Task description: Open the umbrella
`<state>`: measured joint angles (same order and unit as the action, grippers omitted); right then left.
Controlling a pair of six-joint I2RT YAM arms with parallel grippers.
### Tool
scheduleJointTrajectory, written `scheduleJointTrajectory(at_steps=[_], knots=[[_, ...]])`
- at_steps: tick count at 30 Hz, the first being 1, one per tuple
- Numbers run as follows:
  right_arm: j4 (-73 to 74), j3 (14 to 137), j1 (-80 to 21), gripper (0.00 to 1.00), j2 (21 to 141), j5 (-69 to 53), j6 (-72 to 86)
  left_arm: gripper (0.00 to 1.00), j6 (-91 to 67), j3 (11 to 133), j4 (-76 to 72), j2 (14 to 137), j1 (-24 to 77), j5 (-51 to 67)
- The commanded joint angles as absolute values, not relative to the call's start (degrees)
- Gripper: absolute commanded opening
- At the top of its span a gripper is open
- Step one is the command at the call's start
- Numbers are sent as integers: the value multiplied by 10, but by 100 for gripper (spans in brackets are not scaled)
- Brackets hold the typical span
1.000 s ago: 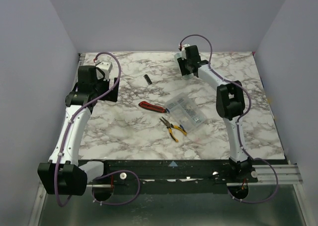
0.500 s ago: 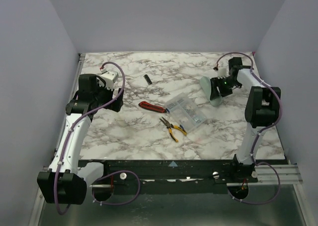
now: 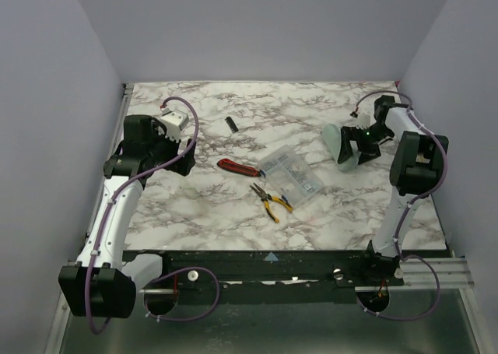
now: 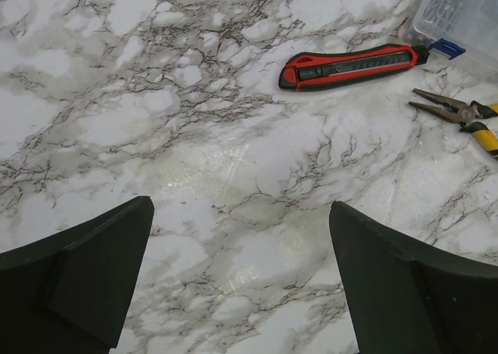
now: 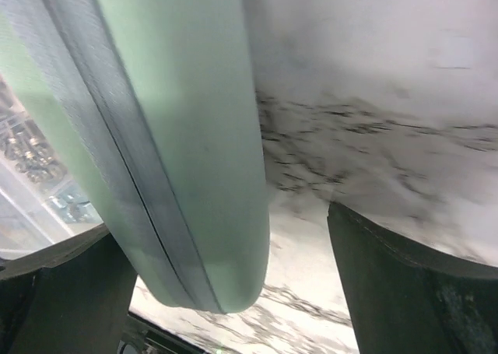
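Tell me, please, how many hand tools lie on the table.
2: the red utility knife left of the clear parts box, and the yellow-handled pliers on its near side. A small black item is unclear.

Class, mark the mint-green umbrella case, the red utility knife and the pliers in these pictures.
mint-green umbrella case (image 5: 194,128): right wrist view, middle of its smooth side.
red utility knife (image 4: 354,64): left wrist view, middle of its body.
pliers (image 3: 266,198): top external view, at the pivot.

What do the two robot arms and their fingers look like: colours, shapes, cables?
Both the left arm and the right arm have white links, bulky black joint housings and a purple cable looped along them. The fingers are plain black wedges.
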<state>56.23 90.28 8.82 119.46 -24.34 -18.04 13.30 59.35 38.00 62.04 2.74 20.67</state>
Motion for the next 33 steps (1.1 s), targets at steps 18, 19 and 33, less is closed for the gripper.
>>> scheduleJointTrajectory(at_steps=[18,19,33], knots=[[497,1072,117,98,1190,-181,-287,98,160,614,372,643,26,225],[483,1074,111,98,1193,-171,-291,98,162,616,371,644,27,225],[490,1107,58,95,1252,-156,-272,98,182,648,369,664,27,236]])
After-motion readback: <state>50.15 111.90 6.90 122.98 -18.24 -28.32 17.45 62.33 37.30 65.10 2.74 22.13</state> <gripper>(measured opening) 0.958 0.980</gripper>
